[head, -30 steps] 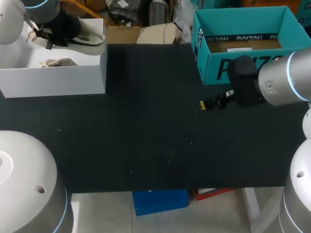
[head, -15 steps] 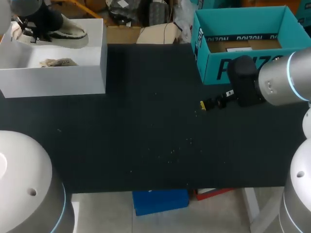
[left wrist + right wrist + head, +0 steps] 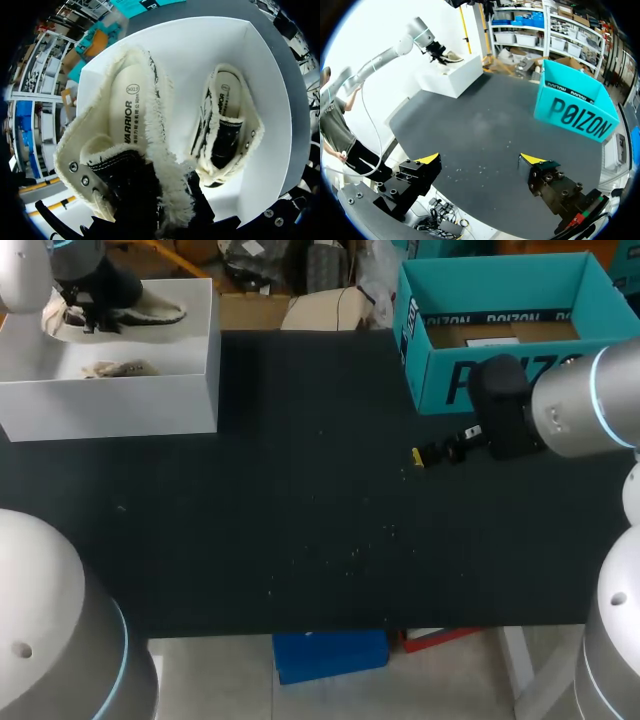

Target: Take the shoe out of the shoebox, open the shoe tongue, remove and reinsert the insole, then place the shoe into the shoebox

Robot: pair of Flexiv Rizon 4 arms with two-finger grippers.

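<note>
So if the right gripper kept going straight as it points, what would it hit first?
Probably the black table top: the open right gripper points steeply down across a bare stretch of it. The white shoebox, where the left gripper holds the shoe, sits farther off to one side; depth is unclear.

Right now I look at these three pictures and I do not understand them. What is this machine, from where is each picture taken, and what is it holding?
This is a robot with two arms at a black table. The head view looks down from above and behind the robot. Each round picture comes from a camera on one wrist, looking out along that arm's tool. The left tool holds a fleece-lined shoe over the white shoebox, where a second shoe lies. The right tool hangs open and empty over the table, near a teal box.
</note>
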